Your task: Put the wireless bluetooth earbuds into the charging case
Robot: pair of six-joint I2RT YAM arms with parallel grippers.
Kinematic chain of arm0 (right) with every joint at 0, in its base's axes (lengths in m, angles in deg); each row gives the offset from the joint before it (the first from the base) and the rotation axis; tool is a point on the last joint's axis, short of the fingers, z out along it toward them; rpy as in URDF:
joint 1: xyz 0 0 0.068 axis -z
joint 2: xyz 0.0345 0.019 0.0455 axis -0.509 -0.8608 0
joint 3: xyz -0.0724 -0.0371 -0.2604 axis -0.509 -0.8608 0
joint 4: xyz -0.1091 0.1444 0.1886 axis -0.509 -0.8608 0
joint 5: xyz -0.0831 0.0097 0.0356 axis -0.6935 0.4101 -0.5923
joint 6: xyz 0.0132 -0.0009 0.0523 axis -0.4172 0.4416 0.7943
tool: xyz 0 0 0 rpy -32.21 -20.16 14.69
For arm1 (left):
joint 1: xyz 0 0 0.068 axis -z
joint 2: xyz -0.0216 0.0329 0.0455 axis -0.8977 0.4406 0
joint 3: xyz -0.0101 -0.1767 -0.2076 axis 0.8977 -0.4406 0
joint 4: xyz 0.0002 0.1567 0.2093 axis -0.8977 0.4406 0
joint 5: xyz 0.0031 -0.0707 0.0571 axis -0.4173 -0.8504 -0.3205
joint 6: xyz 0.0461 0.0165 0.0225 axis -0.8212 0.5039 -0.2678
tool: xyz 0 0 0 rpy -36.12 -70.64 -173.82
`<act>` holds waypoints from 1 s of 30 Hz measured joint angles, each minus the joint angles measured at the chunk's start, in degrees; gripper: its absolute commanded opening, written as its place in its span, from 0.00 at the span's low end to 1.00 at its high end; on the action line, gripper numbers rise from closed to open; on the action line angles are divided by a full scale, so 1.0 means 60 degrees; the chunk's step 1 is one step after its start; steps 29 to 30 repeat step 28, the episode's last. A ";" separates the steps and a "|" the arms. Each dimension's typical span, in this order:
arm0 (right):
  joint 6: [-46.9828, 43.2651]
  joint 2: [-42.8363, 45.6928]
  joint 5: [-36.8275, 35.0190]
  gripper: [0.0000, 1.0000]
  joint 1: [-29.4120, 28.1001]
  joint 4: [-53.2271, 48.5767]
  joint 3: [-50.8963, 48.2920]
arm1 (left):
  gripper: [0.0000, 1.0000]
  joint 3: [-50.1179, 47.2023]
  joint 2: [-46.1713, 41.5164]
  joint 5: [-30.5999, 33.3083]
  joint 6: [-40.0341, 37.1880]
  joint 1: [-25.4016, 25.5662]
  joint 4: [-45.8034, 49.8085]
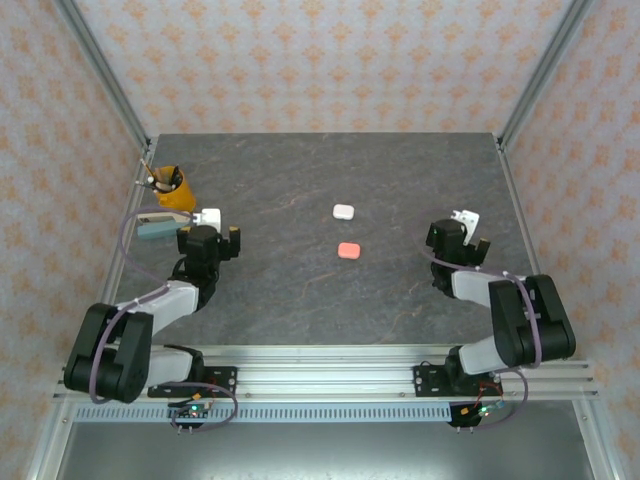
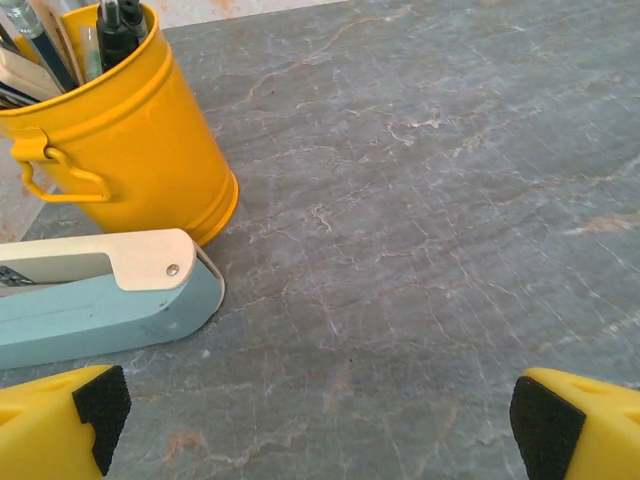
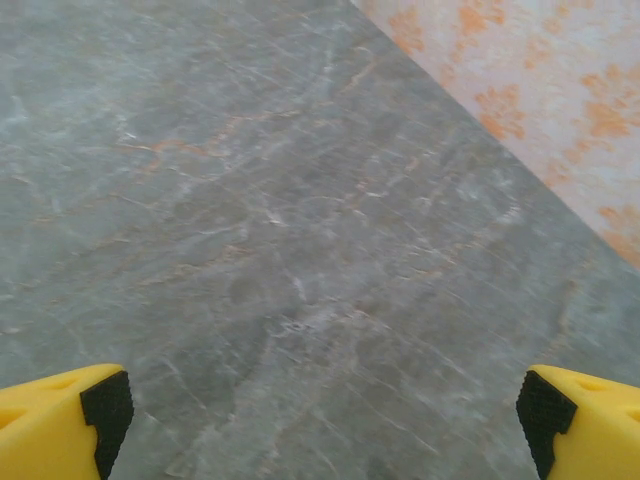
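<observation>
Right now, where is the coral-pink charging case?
In the top view, the small coral-pink rounded plastic case lies near the middle of the grey table, just on the near side of the small white rounded plastic case.

Left arm folded, elbow drawn back by its base, forearm reaching forward. Left end effector: jaws spread wide, nothing between the black pads. Right arm folded alike, mirrored. Right end effector: jaws wide, empty.
</observation>
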 measured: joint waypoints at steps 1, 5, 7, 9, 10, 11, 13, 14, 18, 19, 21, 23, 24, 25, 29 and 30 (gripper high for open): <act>-0.0051 -0.0186 0.0204 1.00 0.0040 0.0546 -0.0138 | 1.00 0.0000 0.0255 -0.0189 0.0004 -0.0120 -0.0342; -0.0215 -0.0739 0.0761 1.00 0.0219 0.1599 -0.0364 | 1.00 0.0015 0.1461 -0.0852 0.0044 -0.0474 -0.1519; -0.0208 -0.0743 0.1137 1.00 0.0397 0.1800 -0.0324 | 1.00 0.0066 0.1920 -0.1158 0.0164 -0.0648 -0.1592; -0.0204 -0.0743 0.1453 1.00 0.0605 0.1851 -0.0240 | 1.00 0.0076 0.2029 -0.1413 0.0284 -0.0856 -0.1599; -0.0200 -0.0743 0.1577 1.00 0.0685 0.1883 -0.0219 | 1.00 0.0076 0.2029 -0.1486 0.0328 -0.0940 -0.1639; -0.0200 -0.0743 0.1661 1.00 0.0739 0.1887 -0.0200 | 1.00 0.0087 0.2025 -0.1537 0.0361 -0.0994 -0.1679; -0.0204 -0.0743 0.1789 1.00 0.0772 0.1898 -0.0197 | 1.00 0.0127 0.2029 -0.1625 0.0430 -0.1013 -0.1730; -0.0204 -0.0743 0.1858 1.00 0.0772 0.1909 -0.0197 | 1.00 0.0138 0.2029 -0.1672 0.0448 -0.1013 -0.1789; -0.0204 -0.0743 0.1993 0.99 0.0772 0.1956 -0.0197 | 1.00 0.0189 0.2029 -0.1763 0.0484 -0.1013 -0.1865; -0.0204 -0.0743 0.2014 0.99 0.0772 0.1956 -0.0197 | 1.00 0.0200 0.2029 -0.1789 0.0488 -0.1013 -0.1865; -0.0204 -0.0743 0.2065 1.00 0.0772 0.1956 -0.0197 | 1.00 0.0200 0.2029 -0.1825 0.0499 -0.1013 -0.1865; -0.0204 -0.0743 0.2106 0.99 0.0772 0.1953 -0.0197 | 1.00 0.0200 0.2029 -0.1854 0.0503 -0.1013 -0.1865; -0.0204 -0.0743 0.2116 1.00 0.0772 0.1949 -0.0189 | 1.00 0.0204 0.2029 -0.1854 0.0503 -0.1013 -0.1865; -0.0200 -0.0743 0.2135 1.00 0.0772 0.1949 -0.0182 | 1.00 0.0204 0.2029 -0.1854 0.0503 -0.1013 -0.1865; -0.0204 -0.0743 0.2142 1.00 0.0772 0.1953 -0.0182 | 1.00 0.0204 0.2029 -0.1854 0.0503 -0.1013 -0.1865; -0.0204 -0.0743 0.2142 1.00 0.0772 0.1953 -0.0182 | 1.00 0.0204 0.2029 -0.1854 0.0503 -0.1013 -0.1865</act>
